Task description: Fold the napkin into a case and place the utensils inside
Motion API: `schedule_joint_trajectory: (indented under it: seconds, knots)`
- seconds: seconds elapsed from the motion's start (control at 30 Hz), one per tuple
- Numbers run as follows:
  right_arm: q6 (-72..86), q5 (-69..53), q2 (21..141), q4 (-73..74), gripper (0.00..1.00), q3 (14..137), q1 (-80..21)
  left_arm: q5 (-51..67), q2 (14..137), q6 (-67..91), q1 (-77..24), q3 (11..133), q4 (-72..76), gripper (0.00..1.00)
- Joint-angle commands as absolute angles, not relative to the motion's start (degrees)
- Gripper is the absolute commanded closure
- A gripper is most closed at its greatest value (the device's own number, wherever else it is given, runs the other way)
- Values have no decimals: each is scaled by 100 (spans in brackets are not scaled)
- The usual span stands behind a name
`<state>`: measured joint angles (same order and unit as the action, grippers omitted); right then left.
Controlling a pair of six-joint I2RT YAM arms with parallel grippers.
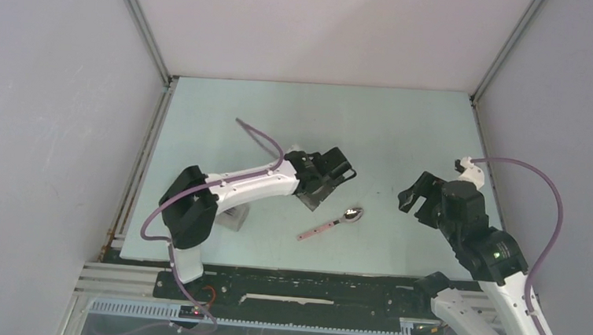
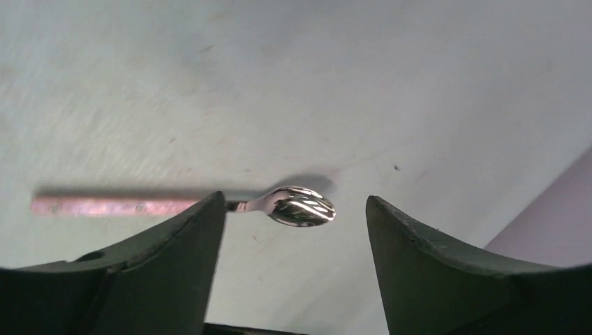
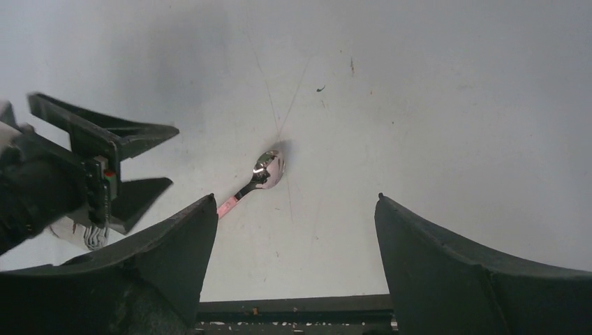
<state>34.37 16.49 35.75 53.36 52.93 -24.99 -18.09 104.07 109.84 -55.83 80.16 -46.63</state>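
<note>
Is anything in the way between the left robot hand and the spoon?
No, nothing I can see. The left gripper hangs open just beside the spoon, with only bare table between them.

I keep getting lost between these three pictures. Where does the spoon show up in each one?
Top external: the spoon lies lower centre, just below and right of the left gripper.
Left wrist: the spoon has its bowl at centre, pinkish handle running left.
Right wrist: the spoon is centre-left, bowl uppermost.
Shared landmark: the left gripper, at the left edge of the right wrist view.
</note>
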Motion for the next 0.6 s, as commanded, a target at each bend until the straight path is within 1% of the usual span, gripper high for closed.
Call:
schedule_joint_trajectory:
  seconds: [0.0,0.03,0.1,0.13,0.17,0.23,0.33,0.43,0.57]
  knots:
    - [3271,1563,3412,5185,10,5324,-2314,-2764,10302,6073,-5962,8531,-3793,20]
    - [3269,1494,3388,5184,10,5326,-2255,-2601,10291,5034,-6107,8550,-3574,20]
    - [3228,1396,3332,5226,10,5361,-2073,-1546,10370,3307,-6203,8600,-3282,20]
    - [3232,1386,3303,5288,11,5412,-1994,-1229,10499,2722,-6219,8751,-3548,19]
    - [3235,1388,3234,5351,11,5456,-1893,-1260,10676,2236,-6235,9015,-3942,19]
    - [3257,1388,3081,5427,11,5534,-1772,-829,10891,1162,-6233,9263,-4316,19]
    - [3382,1432,2847,5485,11,5621,-1718,-776,11357,603,-6272,9857,-4813,19]
    - [3523,1476,2642,5534,12,5674,-1676,-459,11902,485,-6311,10405,-5051,23]
    - [3571,1596,2514,5586,12,5735,-1641,-662,12275,228,-6415,10565,-5189,24]
